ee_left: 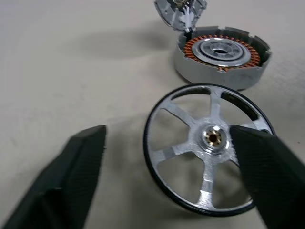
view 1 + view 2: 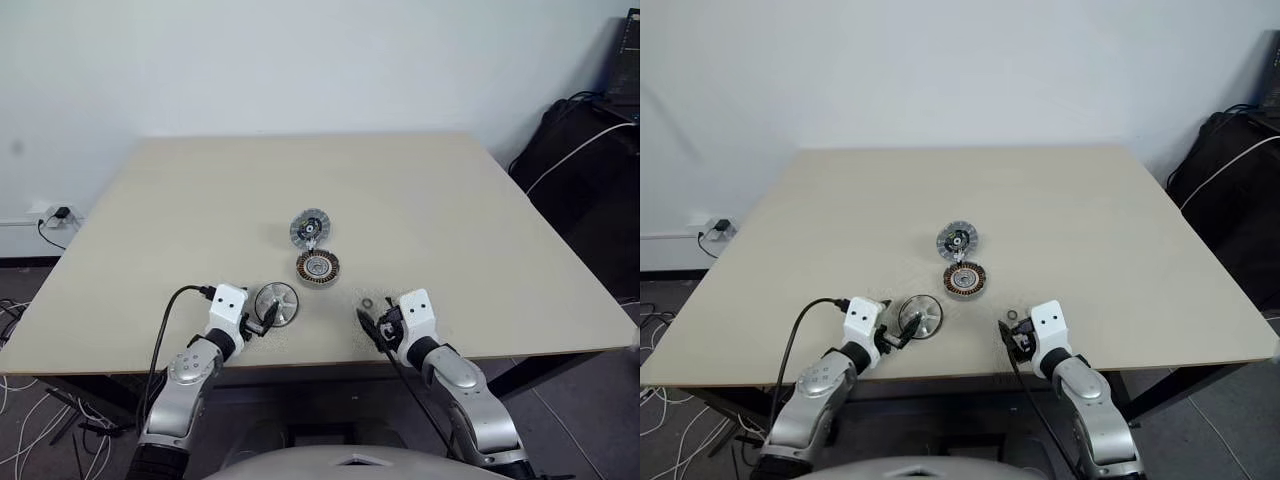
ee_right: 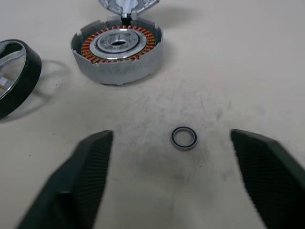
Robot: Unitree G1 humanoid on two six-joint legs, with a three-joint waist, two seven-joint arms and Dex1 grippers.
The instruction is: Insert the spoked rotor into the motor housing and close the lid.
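The spoked rotor (image 2: 277,303), a silver wheel with a black rim, lies tilted near the table's front edge. My left gripper (image 2: 261,320) is open just in front of it; in the left wrist view the rotor (image 1: 209,148) lies between and just beyond the two black fingers (image 1: 71,181), with no contact visible. The motor housing (image 2: 317,266), a grey cup with copper windings, stands behind the rotor with its top open. The lid (image 2: 310,228) rests just past the housing, inner face showing. My right gripper (image 2: 372,325) is open over bare table, right of the rotor.
A small black ring (image 3: 184,138) lies on the table (image 2: 450,200) between my right gripper's fingers, a little beyond them. Black bags and cables (image 2: 585,150) stand off the table's right side. A wall socket (image 2: 55,214) sits at the left.
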